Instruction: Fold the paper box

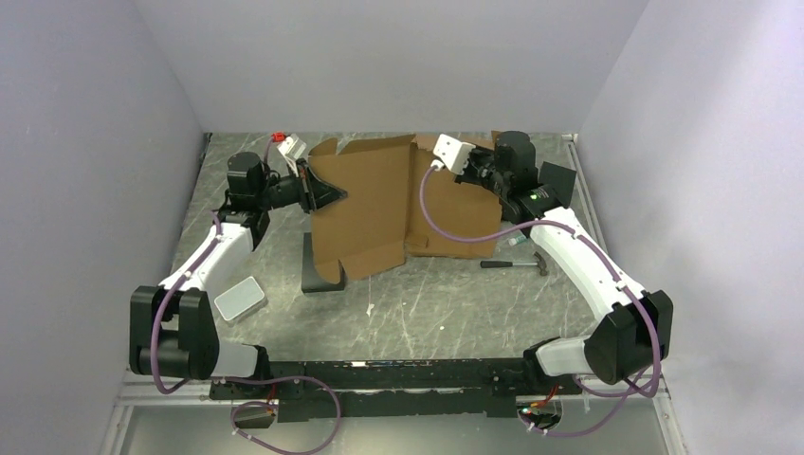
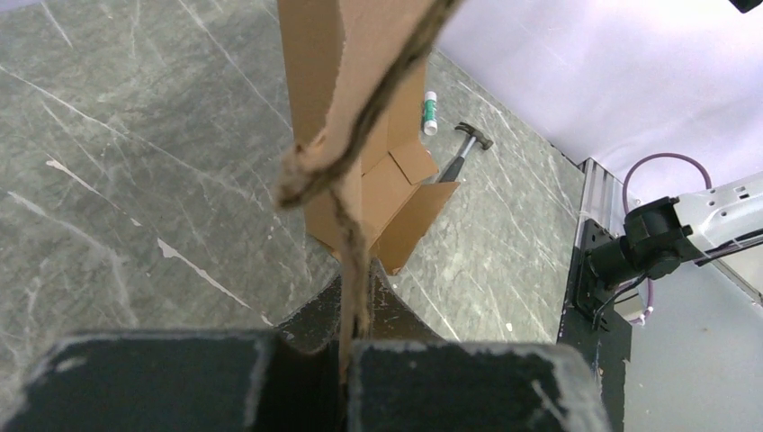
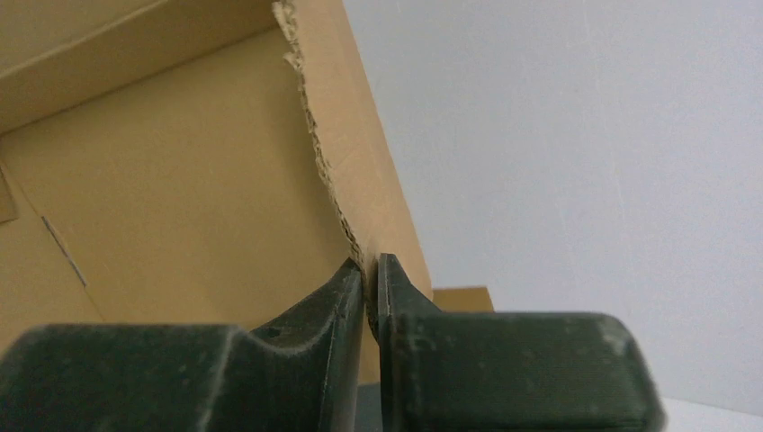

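1. Brown corrugated cardboard of the paper box [image 1: 365,204], held up at the far middle of the table [image 1: 446,313], standing roughly on edge between the two arms; cannot tell whether the lower edge touches the table.
2. Gripped on its left side by the left gripper [image 1: 330,194]: jaws pressed together on the cardboard, which runs edge-on straight up from between them in the left wrist view.
3. Gripped near its upper right by the right gripper [image 3: 371,270]: jaws nearly together, with the rough cut edge of a panel running down into the slim gap between the tips. Reads as a light pinch on the cardboard rather than a firm clamp.
4. Done so far, by the look of it: one main crease bent, so that a large panel faces the overhead camera and a second panel angles away behind it on the right; a few small flaps at the lower corner turned out of the plane.
5. Left to do: raising the side walls, tucking the flaps in, closing the lid. No closed box shape anywhere yet, so judged an early stage.
6. Lying on the table: a black block [image 1: 320,270] just below the box's lower left corner, a grey tin [image 1: 239,298] beside the left arm, and a hammer [image 1: 517,264] under the right arm, the tin well apart from the box, the hammer right by its lower right edge.
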You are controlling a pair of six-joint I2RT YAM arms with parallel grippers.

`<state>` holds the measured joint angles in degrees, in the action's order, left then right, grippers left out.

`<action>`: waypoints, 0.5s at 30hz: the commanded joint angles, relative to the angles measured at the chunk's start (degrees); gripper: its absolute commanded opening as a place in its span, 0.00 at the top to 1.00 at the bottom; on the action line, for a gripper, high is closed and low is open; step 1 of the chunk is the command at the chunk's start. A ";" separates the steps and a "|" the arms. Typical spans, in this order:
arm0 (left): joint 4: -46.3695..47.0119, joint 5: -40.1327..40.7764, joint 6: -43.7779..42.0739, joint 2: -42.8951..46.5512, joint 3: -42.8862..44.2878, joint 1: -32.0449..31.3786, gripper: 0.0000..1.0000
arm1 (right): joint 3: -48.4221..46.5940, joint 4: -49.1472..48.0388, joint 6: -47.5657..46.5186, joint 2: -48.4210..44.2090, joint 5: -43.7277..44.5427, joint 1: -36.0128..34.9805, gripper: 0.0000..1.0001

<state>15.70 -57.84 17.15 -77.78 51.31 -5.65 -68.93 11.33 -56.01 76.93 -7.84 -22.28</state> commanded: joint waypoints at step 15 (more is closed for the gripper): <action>-2.12 0.93 -1.43 0.67 3.45 -0.24 1.00 | -3.68 3.37 20.85 -9.82 -21.67 14.91 0.10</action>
<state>12.82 -56.88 16.93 -77.91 51.99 -5.69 -70.70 17.17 -46.24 72.12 -20.27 -13.21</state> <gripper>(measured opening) 0.014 0.819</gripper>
